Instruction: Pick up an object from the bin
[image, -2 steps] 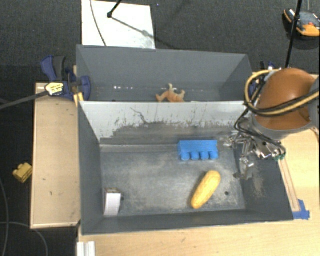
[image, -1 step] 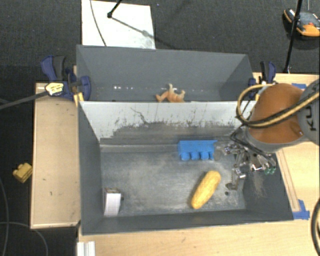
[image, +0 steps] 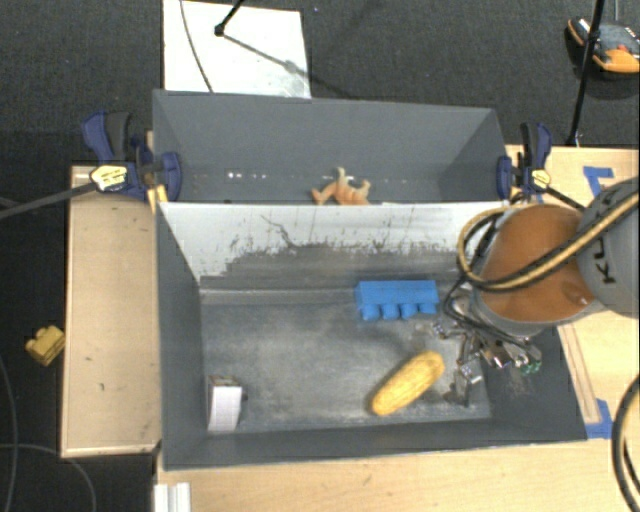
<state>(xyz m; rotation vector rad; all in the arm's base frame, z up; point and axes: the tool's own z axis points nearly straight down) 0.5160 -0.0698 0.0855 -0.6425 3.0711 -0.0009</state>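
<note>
A yellow corn cob (image: 406, 384) lies tilted on the bin floor toward the front right. My gripper (image: 464, 378) hangs just right of the cob's upper end, low over the floor near the right wall. A blue toothed block (image: 398, 299) rests behind the cob against the back wall. Nothing shows between the fingers, and the cob lies beside them, not in them.
A small white block (image: 226, 404) stands in the front left corner. A little orange figure (image: 341, 189) sits on the ledge behind the bin. The arm's orange cover and cables fill the right side over the bin wall.
</note>
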